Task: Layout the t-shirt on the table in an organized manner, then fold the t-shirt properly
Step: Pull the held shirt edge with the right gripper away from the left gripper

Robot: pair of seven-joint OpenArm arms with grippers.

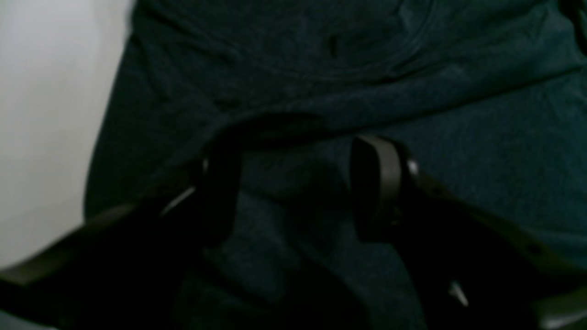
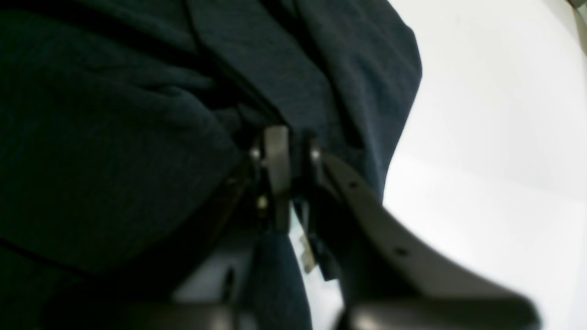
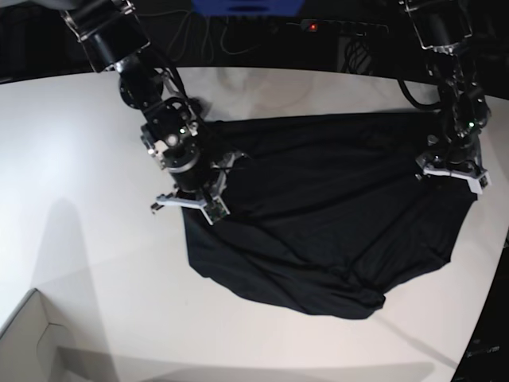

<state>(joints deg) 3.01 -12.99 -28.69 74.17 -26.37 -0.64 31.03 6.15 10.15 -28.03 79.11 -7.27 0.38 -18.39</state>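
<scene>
left claw (image 1: 293, 183) spread, right claw (image 2: 284, 156) pinched (both lowered)

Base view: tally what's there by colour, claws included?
Black: 1, the t-shirt
White: 1, the table
Pale: 1, the cardboard box corner
Claws: 2, left claw and right claw
Total: 5

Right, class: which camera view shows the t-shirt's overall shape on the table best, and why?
The base view: the whole t-shirt shows there, spread but wrinkled on the white table, between both arms. The left wrist view shows only dark fabric under the open left gripper. The right wrist view shows a bunched fold pinched in the shut right gripper.
</scene>
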